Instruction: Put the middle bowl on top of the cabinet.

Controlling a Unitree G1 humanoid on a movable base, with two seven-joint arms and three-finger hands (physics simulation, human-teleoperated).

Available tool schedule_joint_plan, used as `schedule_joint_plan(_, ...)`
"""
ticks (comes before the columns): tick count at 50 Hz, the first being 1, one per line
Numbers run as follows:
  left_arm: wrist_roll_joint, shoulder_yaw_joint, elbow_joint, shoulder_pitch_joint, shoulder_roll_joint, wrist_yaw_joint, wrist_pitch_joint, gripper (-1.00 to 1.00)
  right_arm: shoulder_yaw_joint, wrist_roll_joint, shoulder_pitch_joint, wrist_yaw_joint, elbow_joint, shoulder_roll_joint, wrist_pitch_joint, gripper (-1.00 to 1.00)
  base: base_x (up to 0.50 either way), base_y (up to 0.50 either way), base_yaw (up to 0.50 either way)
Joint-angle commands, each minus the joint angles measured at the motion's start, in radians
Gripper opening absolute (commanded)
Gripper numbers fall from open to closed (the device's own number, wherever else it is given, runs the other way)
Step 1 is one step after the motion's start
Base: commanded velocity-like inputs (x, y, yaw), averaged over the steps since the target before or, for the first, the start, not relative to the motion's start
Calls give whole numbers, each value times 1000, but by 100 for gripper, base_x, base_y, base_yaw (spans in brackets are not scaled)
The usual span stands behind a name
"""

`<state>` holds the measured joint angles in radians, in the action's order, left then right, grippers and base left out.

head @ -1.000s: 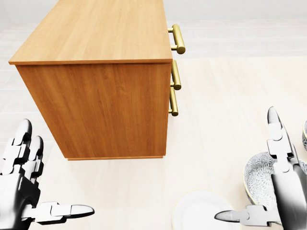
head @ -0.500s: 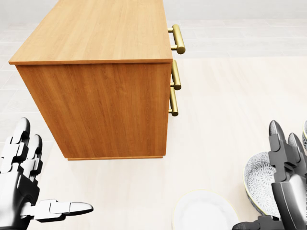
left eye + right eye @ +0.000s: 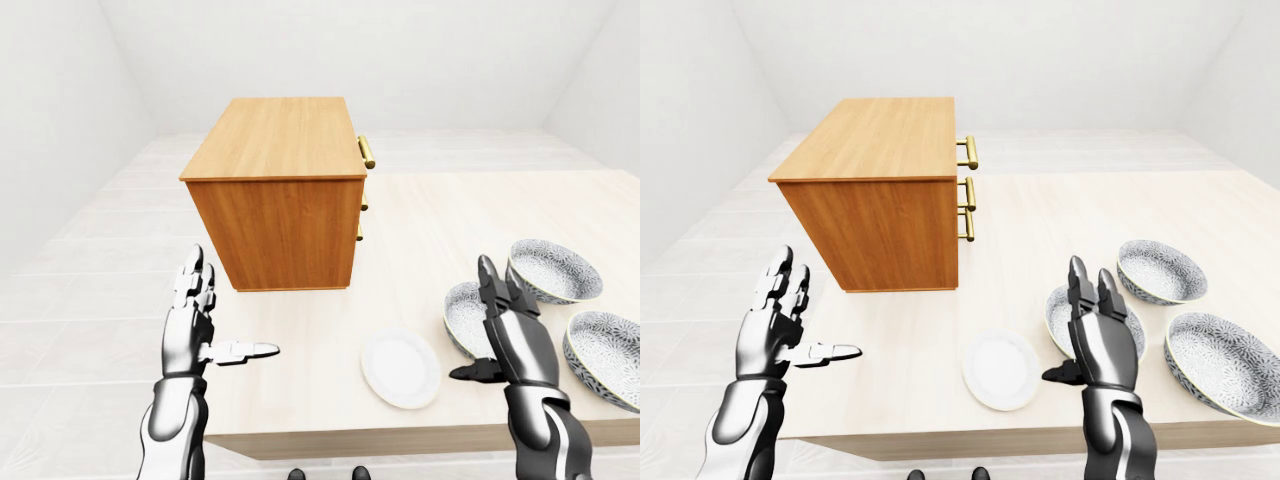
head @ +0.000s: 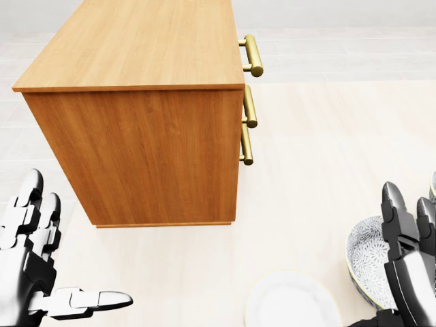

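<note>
Right hand released beside the middle bowl — nothing grasped.
Left-eye view: the bowl sits on the table at 10 o'clock of the hand. Its right rim is hidden behind the straight fingers, so I cannot tell if they touch. Far bowl at 1 o'clock, near bowl at 3, white plate at 8. Cabinet stands well apart, also toward 10. Left hand — spread, holding nothing — is near the table's left edge.
</note>
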<state>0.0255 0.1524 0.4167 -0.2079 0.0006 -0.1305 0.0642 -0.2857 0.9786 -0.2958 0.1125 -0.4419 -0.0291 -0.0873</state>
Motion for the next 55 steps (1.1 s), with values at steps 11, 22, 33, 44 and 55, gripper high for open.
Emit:
schedule_joint_plan(11,1,2,18,-5,1,-3,13,100,8,194,-33,-3,27,-9,0,100,0,0,0)
schedule_joint_plan(22,-2,2,47,-17,-3,-10,22,100,-15,219,-46,8,7,-8,0,100,0,0,0)
schedule_joint_plan(33,-7,-1,26,-8,-4,-8,13,100,-58,252,-56,4,-12,-2,0,100,0,0,0)
schedule_joint_plan(44,-6,-4,10,-4,-3,-3,7,100,-106,265,-95,9,-77,21,0,100,0,0,0)
schedule_joint_plan(55,1,-2,31,-22,-5,-11,7,100,-141,298,-106,-14,-67,50,0,100,0,0,0)
